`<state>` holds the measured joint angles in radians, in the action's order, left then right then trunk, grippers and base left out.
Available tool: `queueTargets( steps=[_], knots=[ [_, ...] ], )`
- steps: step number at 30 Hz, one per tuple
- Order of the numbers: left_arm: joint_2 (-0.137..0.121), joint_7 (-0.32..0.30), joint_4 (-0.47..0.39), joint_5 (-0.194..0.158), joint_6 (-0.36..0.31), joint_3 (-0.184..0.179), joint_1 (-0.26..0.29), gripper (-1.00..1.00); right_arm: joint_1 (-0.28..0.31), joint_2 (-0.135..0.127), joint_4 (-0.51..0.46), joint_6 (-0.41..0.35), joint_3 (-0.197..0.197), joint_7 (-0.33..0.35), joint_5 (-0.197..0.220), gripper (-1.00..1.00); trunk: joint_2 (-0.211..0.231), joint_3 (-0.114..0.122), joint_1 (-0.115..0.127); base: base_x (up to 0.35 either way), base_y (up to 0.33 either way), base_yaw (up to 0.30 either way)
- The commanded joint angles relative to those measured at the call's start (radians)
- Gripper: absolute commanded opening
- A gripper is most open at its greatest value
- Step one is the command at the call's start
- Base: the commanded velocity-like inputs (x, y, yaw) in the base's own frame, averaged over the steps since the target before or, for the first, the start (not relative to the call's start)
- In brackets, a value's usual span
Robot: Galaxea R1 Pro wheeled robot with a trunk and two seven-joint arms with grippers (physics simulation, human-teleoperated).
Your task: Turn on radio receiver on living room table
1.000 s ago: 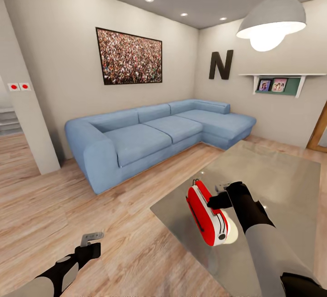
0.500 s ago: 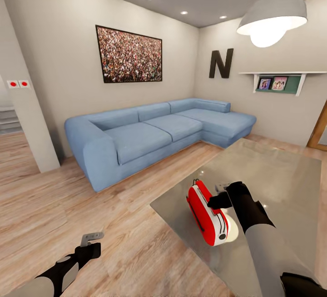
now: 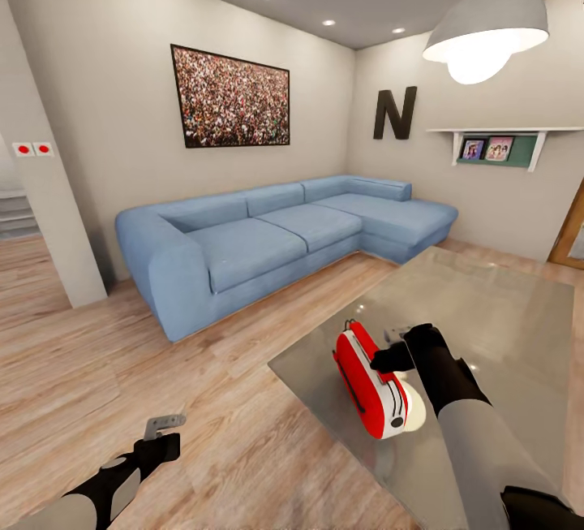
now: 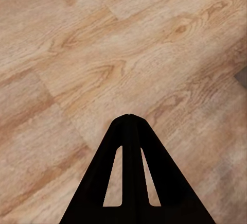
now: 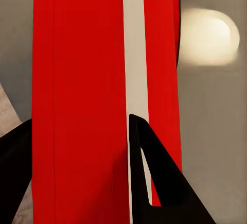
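Pale walls meet a light wood plank floor (image 3: 97, 368). A blue corner sofa (image 3: 268, 246) sits beneath a framed crowd picture (image 3: 229, 100), a black letter N (image 3: 394, 114) and a lit white pendant lamp (image 3: 487, 27).

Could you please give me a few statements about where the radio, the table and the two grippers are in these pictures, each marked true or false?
1. The radio receiver stands on the glossy grey table. True.
2. The left gripper holds the radio receiver. False: it hangs shut over the wood floor, holding nothing.
3. The right gripper is at the radio receiver. True.
4. The sofa is red. False: it is blue.
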<state>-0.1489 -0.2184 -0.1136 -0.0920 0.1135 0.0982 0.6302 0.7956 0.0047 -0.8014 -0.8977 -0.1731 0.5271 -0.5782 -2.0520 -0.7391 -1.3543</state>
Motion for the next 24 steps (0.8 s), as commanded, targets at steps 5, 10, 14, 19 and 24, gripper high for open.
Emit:
queueTargets(
  steps=[5, 10, 14, 19, 24],
  knots=[
    [0.0, 0.001, 0.0, 0.0, 0.0, 0.0, 0.0, -1.0, -0.001, 0.0, 0.002, 0.002, 0.0, 0.001, 0.003, -1.0, -0.028, -0.013, -0.016, 0.0, 0.0, 0.0],
    [0.0, 0.0, 0.0, 0.0, 0.0, 0.0, 0.0, -1.0, 0.0, 0.0, 0.002, 0.002, 0.0, 0.001, 0.003, -1.0, -0.028, -0.013, -0.016, 0.0, 0.0, 0.0],
    [0.0, 0.0, 0.0, 0.0, 0.0, 0.0, 0.0, -1.0, -0.001, 0.0, 0.002, 0.002, 0.0, 0.001, 0.003, -1.0, -0.028, -0.013, -0.016, 0.0, 0.0, 0.0],
    [0.001, 0.001, 0.0, 0.0, 0.0, 0.0, 0.0, -1.0, 0.0, 0.0, 0.003, 0.002, 0.001, 0.0, 0.002, -1.0, -0.028, -0.013, -0.016, 0.0, 0.0, 0.0],
    [0.002, 0.001, 0.0, 0.0, 0.0, 0.0, 0.0, -1.0, 0.0, 0.0, 0.016, 0.004, 0.002, -0.002, 0.001, 1.0, -0.028, -0.013, -0.016, 0.0, 0.0, 0.0]
  ],
)
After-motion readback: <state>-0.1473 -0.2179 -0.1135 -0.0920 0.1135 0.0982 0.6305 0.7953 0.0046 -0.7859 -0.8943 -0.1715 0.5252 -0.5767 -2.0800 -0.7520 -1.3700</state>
